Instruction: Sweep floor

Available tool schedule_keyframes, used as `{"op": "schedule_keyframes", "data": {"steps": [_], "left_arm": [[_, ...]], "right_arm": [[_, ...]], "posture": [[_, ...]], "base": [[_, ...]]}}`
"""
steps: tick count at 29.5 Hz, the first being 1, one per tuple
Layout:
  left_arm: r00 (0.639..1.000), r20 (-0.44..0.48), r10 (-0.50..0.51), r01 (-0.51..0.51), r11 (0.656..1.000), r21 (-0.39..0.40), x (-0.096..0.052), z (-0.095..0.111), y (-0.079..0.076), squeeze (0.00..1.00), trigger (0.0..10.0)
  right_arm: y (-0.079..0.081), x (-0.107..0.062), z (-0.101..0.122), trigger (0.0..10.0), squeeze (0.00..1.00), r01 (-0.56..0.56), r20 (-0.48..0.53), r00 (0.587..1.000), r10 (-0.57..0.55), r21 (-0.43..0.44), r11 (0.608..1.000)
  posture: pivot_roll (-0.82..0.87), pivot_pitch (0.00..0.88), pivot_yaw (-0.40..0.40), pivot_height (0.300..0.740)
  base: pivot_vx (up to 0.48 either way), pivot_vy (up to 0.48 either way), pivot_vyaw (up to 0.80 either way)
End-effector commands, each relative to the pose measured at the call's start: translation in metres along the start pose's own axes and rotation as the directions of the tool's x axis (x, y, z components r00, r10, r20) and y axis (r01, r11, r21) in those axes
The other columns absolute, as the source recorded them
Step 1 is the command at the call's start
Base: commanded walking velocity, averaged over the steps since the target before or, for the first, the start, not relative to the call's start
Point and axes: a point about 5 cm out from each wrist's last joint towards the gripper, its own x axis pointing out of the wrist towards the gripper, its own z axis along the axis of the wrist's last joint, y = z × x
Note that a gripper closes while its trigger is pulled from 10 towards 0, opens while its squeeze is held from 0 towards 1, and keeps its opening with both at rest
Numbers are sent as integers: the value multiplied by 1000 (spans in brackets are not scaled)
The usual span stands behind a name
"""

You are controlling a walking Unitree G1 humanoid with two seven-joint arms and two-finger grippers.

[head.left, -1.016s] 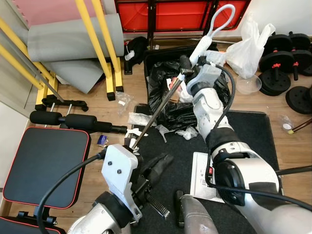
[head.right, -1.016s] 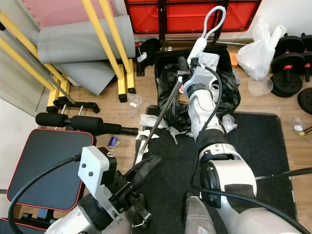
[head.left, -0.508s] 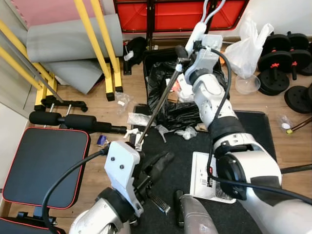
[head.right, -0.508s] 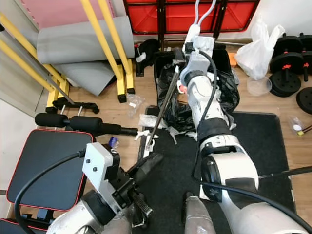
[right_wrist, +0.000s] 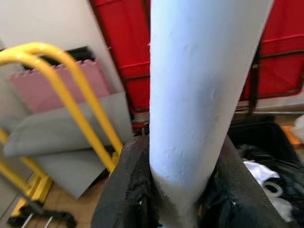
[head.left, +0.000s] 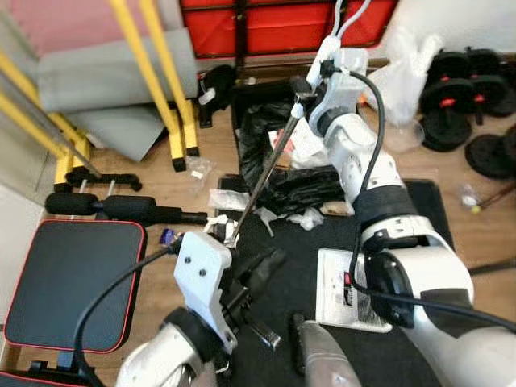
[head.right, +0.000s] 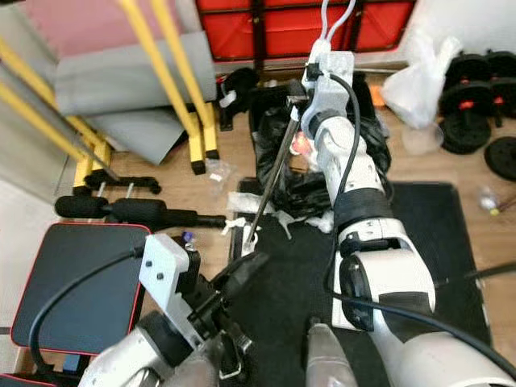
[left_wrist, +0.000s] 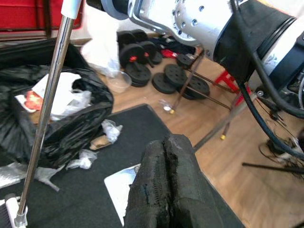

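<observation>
My right gripper (head.left: pixel 301 85) is shut on the white grip (right_wrist: pixel 190 95) of a broom, stretched out over a black bin bag (head.left: pixel 300 187). The broom's metal shaft (head.left: pixel 262 173) slants down towards me to its foot (head.left: pixel 231 235) at the edge of the black mat (head.left: pixel 419 211). White scraps (head.left: pixel 226 199) and crumpled plastic (head.left: pixel 306 218) lie on the floor around the bag. My left gripper (head.left: pixel 266 264) hovers low over the mat beside the broom's foot, its fingers (left_wrist: pixel 166 190) pressed together with nothing between them.
A black bench with red piping (head.left: pixel 64 282) stands at my left, with a yellow frame (head.left: pixel 157 81) and grey mats behind it. Dumbbell weights (head.left: pixel 463 76) and a white plastic bag (head.left: pixel 403 68) sit at the back right. A white sheet (head.left: pixel 332 290) lies on the mat.
My right gripper has moved the top of the broom only a little, so the shaft slants about the same. The broom's foot and my left gripper have barely moved.
</observation>
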Motion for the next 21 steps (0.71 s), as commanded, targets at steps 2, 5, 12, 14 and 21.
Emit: {"op": "schedule_keyframes", "data": {"steps": [2,5,12,14,21], "left_arm": [[1000,-19,-6,5,1000,-19,-2,-5,1,0,10000],[1000,-19,-6,6,1000,-18,-1,-6,1,0,10000],[1000,-16,-6,6,1000,-13,0,-7,3,0,10000],[1000,-15,-6,6,1000,-12,0,-7,3,0,10000],[1000,-13,-6,6,1000,-11,1,-7,4,0,10000]], "right_arm": [[0,-2,11,10000,0,-5,27,1000,6,-31,1000],[2,-2,14,10000,0,-19,35,999,19,-25,1000],[15,-5,25,10000,0,-85,37,996,85,-8,996],[17,-5,26,10000,0,-96,32,995,96,-3,995],[20,-6,26,10000,0,-109,-20,994,110,22,994]], "posture": [[-45,290,-28,740],[-45,289,-28,740],[-48,277,-28,740],[-48,276,-29,740],[-53,272,-30,740]], "base": [[0,0,-800],[0,0,-800],[0,0,-800],[0,0,-800],[0,0,-800]]}}
